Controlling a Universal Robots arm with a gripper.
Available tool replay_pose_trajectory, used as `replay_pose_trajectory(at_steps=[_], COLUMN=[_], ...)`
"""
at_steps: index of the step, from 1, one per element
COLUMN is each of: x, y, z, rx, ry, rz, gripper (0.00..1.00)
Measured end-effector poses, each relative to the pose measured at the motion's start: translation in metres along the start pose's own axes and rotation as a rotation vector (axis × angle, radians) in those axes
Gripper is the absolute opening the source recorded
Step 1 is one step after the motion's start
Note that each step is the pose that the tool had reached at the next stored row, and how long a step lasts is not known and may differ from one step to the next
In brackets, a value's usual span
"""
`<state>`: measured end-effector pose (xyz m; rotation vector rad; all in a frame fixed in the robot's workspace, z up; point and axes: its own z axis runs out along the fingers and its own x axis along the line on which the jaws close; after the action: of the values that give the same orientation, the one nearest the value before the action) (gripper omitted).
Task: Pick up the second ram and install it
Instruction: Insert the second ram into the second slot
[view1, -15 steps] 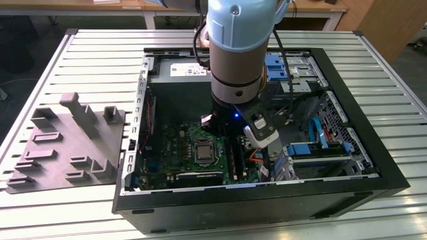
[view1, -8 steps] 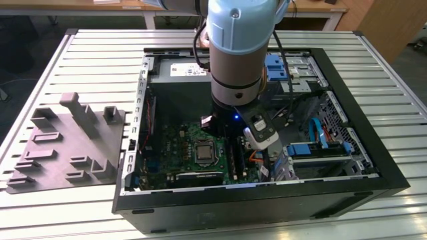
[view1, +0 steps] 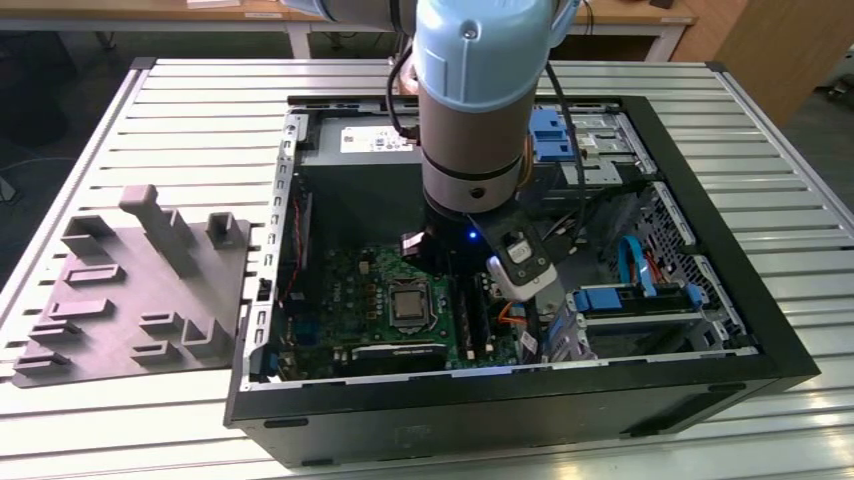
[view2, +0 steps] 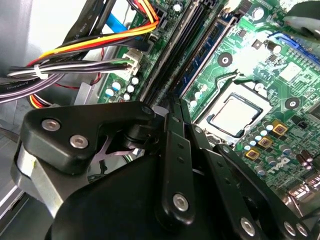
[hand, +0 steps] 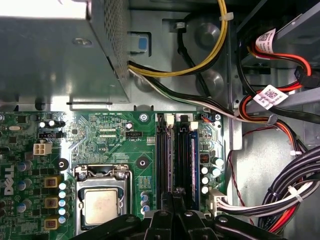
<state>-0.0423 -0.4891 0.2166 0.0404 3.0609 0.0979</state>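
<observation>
The second ram, by my judgement, is the dark-blue stick standing on its long edge in the bank of memory slots, in the filled slot nearer the processor socket (it shows as a thin strip in both wrist views, and I see 2 such strips). Nearest the cameras, the gripper hangs low over the near end of that bank with its 2 fingers drawn together; I make out nothing between them, and whether they touch the stick I cannot tell. The pick-up looks done, since the stick is already at the board and the grey moulded tray outside the computer case carries no stick. What seems left is confirming the seat: the end latches are too small to judge. The stick's long axis runs parallel to its neighbour slots, 1 end by the fingertips, the other pointing away toward the grey metal box beyond the green motherboard. Its flat faces look toward the socket on 1 side and the cable bundle on the other.
</observation>
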Motion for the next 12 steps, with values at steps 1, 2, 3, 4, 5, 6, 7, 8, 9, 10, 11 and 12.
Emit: replay_pose_trajectory(at_steps=[1,2,3,4,5,6,7,8,9,10,11,12], x=[0.0000,0.0000,0.0000,0.0000,0.0000,0.0001,0.0000,0.0000,0.0001,0.0000,0.0000,0.0001], y=[0.0000,0.0000,0.0000,0.0000,-0.0001,-0.0001,-0.0001,-0.0001,-0.0001,-0.0001,-0.0001,-0.0001], z=[0.0000,0.0000,0.0000,0.0001,0.0004,0.0006,0.0006,0.0006,0.0006,0.0007,0.0007,0.0007], rx=[0.0001,0.0003,0.0002,0.0003,0.0002,0.0001,0.0002,0.0002,0.0002,0.0002,0.0001,0.0001], ry=[0.0001,0.0001,0.0001,0.0001,0.0001,0.0000,0.0000,0.0000,0.0001,0.0001,0.0000,0.0000], rz=[0.000,0.000,0.000,0.000,0.000,0.000,0.000,0.000,0.000,0.000,0.000,0.000], gripper=[0.11,0.11,0.11,0.11,0.11,0.11,0.11,0.11,0.11,0.11,0.11,0.11])
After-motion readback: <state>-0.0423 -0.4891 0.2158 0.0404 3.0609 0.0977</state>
